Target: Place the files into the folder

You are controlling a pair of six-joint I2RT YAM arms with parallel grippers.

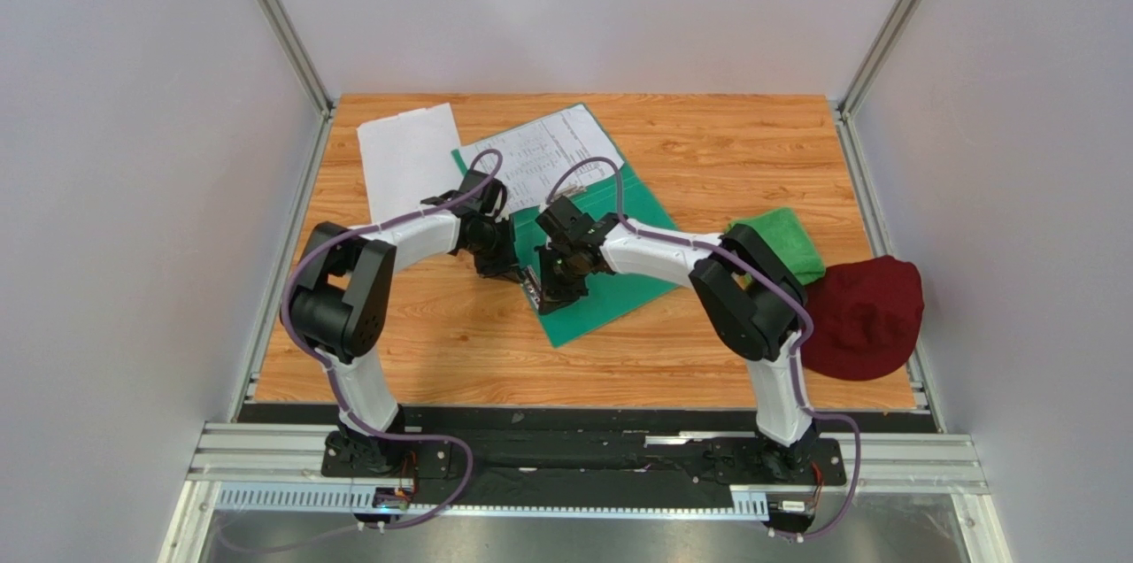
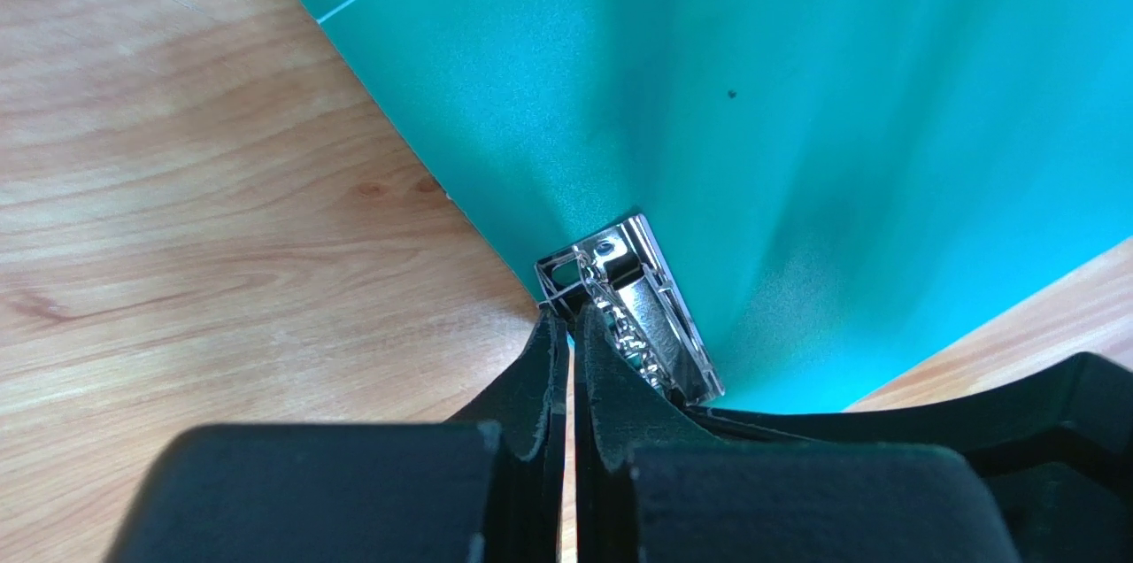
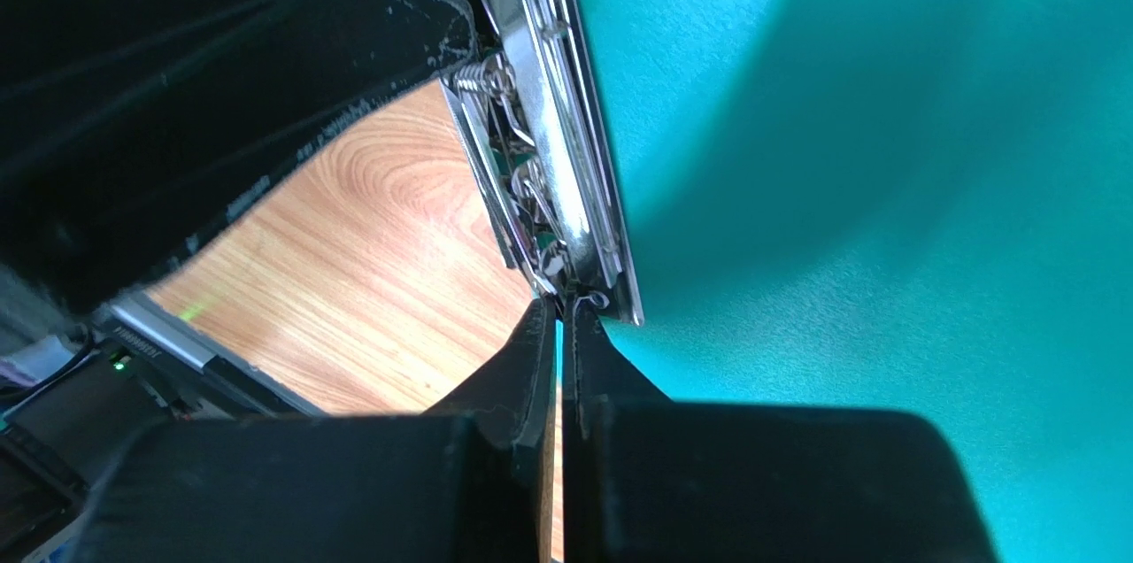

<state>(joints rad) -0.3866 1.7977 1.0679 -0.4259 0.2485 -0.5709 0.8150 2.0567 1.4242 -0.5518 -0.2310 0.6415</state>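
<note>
Lying flat on the desk [image 1: 745, 145], the folder [image 1: 605, 304] is carrying the printed file [image 1: 539, 158] across its far corner, while the blank-faced file [image 1: 408, 158] is resting just beside it at far left. The left claw [image 2: 569, 324] and right claw [image 3: 559, 311] are both sitting closed, tips against the folder's metal clip [image 2: 638, 311]; whether either is pinching it is unclear.

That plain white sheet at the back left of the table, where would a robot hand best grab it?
Probably its near left corner. The white sheet lies flat on the table, so only an edge can be pinched, coming in low from the near left. Its right edge lies close to the printed sheet; the near left corner stands clear.
</note>
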